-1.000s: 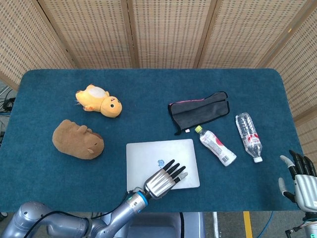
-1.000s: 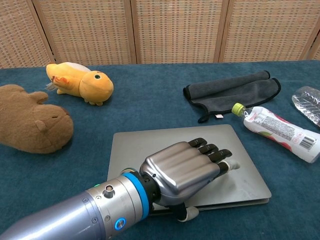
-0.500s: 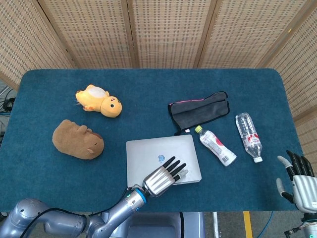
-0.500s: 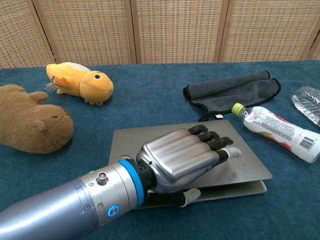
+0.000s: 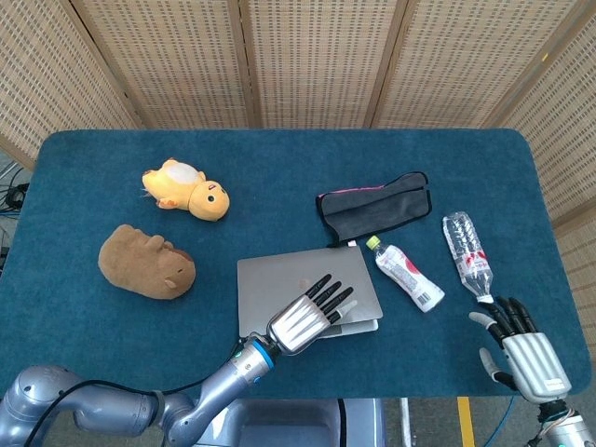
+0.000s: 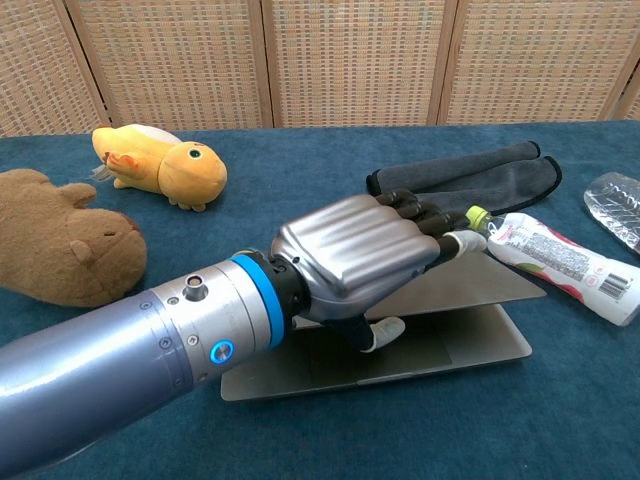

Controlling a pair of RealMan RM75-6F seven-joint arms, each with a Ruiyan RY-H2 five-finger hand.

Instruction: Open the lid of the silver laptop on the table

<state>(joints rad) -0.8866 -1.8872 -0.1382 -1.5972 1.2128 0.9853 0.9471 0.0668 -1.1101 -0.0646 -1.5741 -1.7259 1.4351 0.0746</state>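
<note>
Silver lid: the laptop (image 6: 440, 345) sits at the near middle of the blue table (image 5: 279, 158), partly open; its lid (image 6: 470, 282) slants up away from the base, with the hinge on the far side and the free edge facing the robot.
Left toys: a brown plush (image 5: 147, 262) and an orange plush (image 5: 186, 189) lie well apart from the laptop, on its left.
Left hand: the left hand (image 6: 355, 255) grasps the lid at its near edge, palm and fingers (image 6: 420, 212) lying over the top, thumb (image 6: 380, 333) tucked beneath the raised panel.
Key relation: the lid lies directly ahead of and under this hand; the free edge runs left to right, so, by judgement, the lift must swing up and away from the robot about the far hinge.
Nearer arm: the left hand is on the lid; the right is well off to the side.
Behind the lid: a grey cloth (image 5: 377, 209) lies just beyond the hinge, near where the lid would tip.
Right of laptop: a labelled bottle (image 5: 407, 273) is just beside the laptop's right edge, and a clear bottle (image 5: 467, 254) lies further right.
Right hand: the right hand (image 5: 521, 352) hovers over the table's near right corner, released, fingers apart, holding nothing.
</note>
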